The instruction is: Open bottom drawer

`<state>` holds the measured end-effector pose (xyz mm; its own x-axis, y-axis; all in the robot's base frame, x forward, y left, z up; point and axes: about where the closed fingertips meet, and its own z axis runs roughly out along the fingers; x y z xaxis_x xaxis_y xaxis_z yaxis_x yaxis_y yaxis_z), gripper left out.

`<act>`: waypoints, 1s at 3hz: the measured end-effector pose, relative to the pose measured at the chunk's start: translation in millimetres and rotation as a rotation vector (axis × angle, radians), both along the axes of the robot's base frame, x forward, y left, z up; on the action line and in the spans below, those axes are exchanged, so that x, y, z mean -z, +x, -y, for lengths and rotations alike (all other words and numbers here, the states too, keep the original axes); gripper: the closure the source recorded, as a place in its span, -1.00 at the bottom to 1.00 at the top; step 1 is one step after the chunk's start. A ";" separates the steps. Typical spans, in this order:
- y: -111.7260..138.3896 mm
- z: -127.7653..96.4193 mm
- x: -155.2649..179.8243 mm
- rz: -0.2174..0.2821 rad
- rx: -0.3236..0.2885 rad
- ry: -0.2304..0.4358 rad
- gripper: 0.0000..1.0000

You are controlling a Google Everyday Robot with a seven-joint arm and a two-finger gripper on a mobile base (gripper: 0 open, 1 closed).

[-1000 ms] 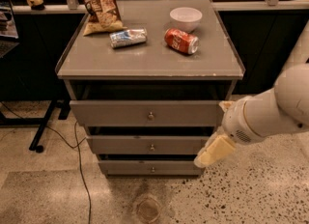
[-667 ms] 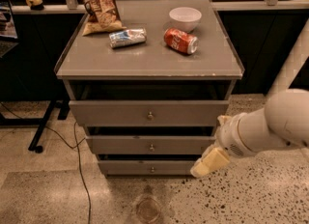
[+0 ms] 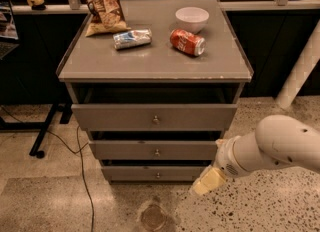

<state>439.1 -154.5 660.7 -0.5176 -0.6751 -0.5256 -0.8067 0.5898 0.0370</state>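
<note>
The bottom drawer [image 3: 150, 173] is the lowest and slimmest grey front of the grey cabinet [image 3: 155, 66], with a small round metal knob [image 3: 158, 175] at its centre. Its front sits about in line with the cabinet, and I see nothing of its inside. My gripper [image 3: 208, 181], cream-coloured at the end of the white arm [image 3: 270, 151], hangs low at the drawer's right end. It is to the right of the knob and apart from it, just above the floor.
On the cabinet top lie a chip bag [image 3: 102, 6], a silver can [image 3: 132, 39], a red can [image 3: 187, 42] and a white bowl [image 3: 192, 18]. The top drawer [image 3: 154, 117] and middle drawer [image 3: 156, 150] stand slightly out. A cable [image 3: 82, 176] trails on the floor at left, and a white post [image 3: 300, 71] stands at right.
My arm and gripper have moved down and to the left, from beside the middle drawer to the right end of the bottom drawer. The drawers have not moved.
</note>
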 end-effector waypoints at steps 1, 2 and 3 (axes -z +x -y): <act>2.1 -9.9 33.9 -0.066 -0.030 0.021 -1.00; 0.3 -10.5 32.8 -0.065 -0.031 0.019 -1.00; -1.3 -17.0 46.0 -0.065 -0.037 0.079 -1.00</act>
<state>437.8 -137.6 614.7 -0.5277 -0.6522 -0.5442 -0.8225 0.5524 0.1355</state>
